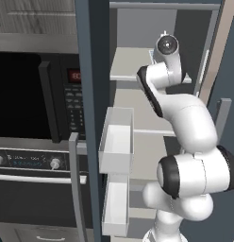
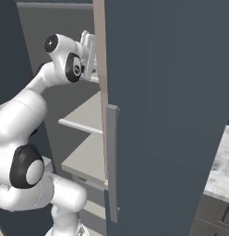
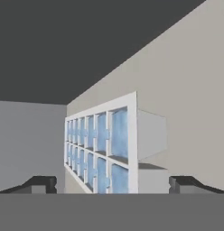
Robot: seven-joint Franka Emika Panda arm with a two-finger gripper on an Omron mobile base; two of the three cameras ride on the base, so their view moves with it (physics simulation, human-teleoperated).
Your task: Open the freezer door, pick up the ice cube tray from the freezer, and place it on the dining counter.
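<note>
Jaws are standing wide apart, gripper (image 3: 112,185) facing one ice cube tray (image 3: 101,148) on a shelf inside the freezer (image 1: 137,99). Two white bins (image 1: 117,142) are hanging on the freezer door (image 1: 93,118).

Black microwave (image 1: 24,94) seen at left, red display lit on keypad panel (image 1: 74,101). Oven (image 1: 38,189) set below, two knobs (image 1: 55,163) on control strip.

Black microwave (image 1: 24,94) over oven (image 1: 34,189) with knobs, left; marble countertop (image 2: 222,166) corner far right.

Kitchen: microwave (image 1: 38,97); oven (image 1: 36,189); freezer (image 1: 147,118)
</note>
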